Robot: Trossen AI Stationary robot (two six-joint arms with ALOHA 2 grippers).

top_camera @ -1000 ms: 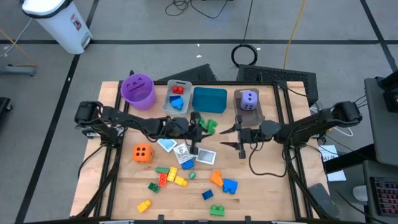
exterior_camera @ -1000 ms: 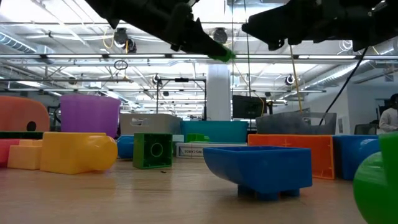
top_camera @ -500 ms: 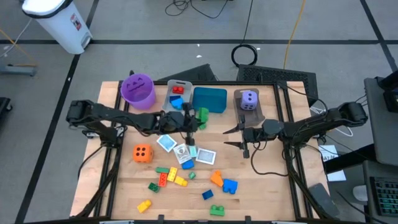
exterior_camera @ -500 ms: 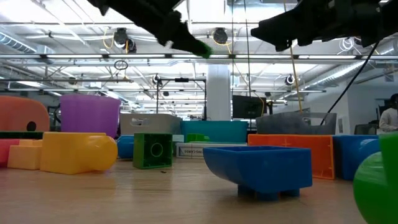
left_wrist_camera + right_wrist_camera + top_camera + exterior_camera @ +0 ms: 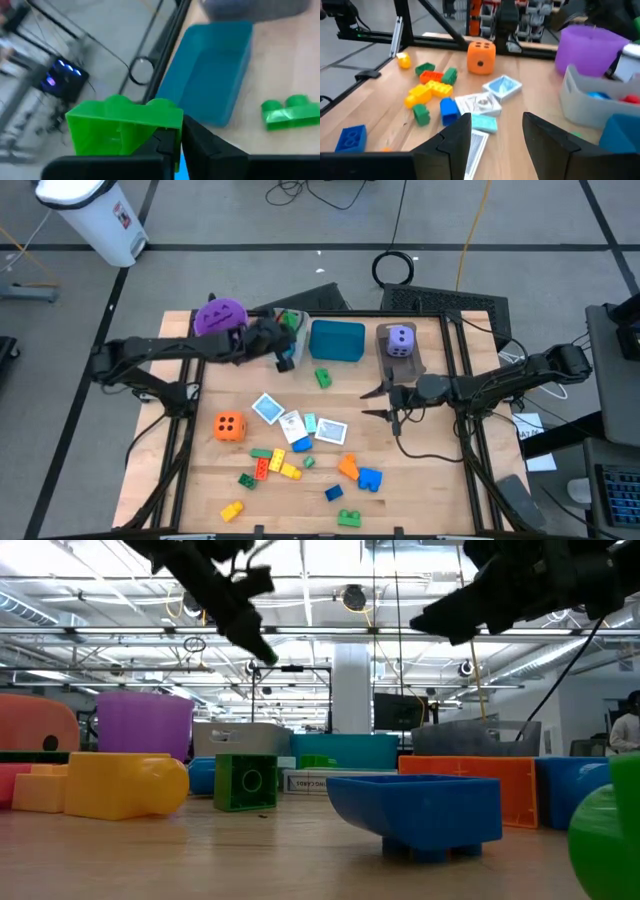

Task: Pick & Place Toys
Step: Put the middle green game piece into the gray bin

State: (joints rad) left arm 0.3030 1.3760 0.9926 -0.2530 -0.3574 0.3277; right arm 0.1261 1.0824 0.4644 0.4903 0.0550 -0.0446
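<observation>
Left pincer (image 5: 283,340) | has swung from mid-desk to over the grey bin (image 5: 287,350), closed on a green brick (image 5: 125,125) | release into bin judged next | right pincer (image 5: 388,402) waits open, empty, mid-desk.

We are seeing two dark, jointed arms, left (image 5: 170,352) and right (image 5: 500,383), each ending in black, tapering fingers (image 5: 451,142).

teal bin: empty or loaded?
Empty as far as visible. The teal bin shows only bare floor in the high and left wrist views; a green brick lies on the table beside it.
</observation>
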